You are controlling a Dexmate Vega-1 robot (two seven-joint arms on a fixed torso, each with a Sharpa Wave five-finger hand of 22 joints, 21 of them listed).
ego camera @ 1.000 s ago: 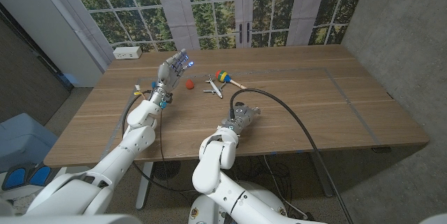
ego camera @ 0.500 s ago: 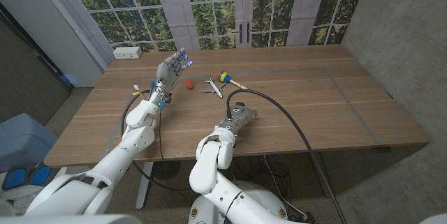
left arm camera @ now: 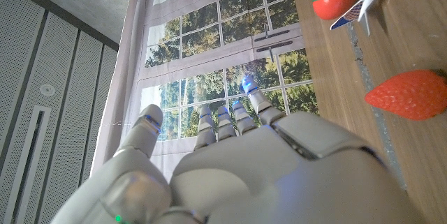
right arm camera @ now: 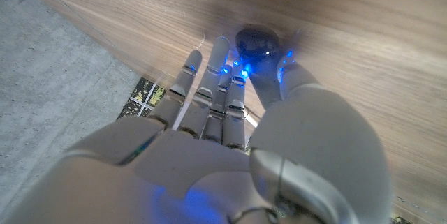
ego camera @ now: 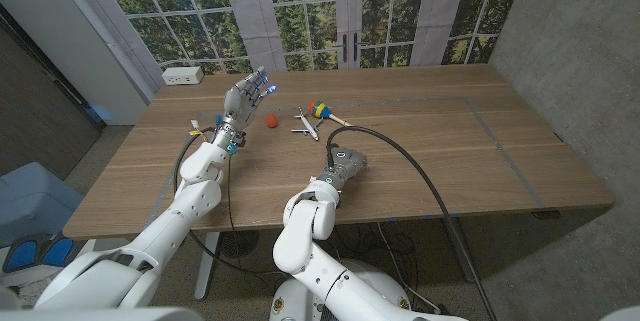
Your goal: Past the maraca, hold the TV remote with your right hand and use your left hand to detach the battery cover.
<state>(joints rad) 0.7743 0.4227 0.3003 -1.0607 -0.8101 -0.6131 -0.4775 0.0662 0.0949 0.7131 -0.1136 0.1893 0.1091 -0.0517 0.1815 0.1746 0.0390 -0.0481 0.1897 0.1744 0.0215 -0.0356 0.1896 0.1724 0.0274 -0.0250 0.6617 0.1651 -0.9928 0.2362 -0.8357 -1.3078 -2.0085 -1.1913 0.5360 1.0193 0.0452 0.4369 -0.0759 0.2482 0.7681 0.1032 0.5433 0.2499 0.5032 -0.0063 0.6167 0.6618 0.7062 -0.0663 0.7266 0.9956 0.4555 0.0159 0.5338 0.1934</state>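
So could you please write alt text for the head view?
Left hand raised open near a strawberry, toy airplane and maraca; right hand low on the wooden table, a black cable looping beside it.

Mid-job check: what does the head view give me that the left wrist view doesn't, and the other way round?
Head view adds: the right hand low at the wooden table, the black cable looping past it, and a white power strip at the far left corner.
Left wrist view adds: a close look along the palm of the left hand, fingers apart, holding nothing.
Both share: the left hand, the strawberry, the toy plane and the maraca.
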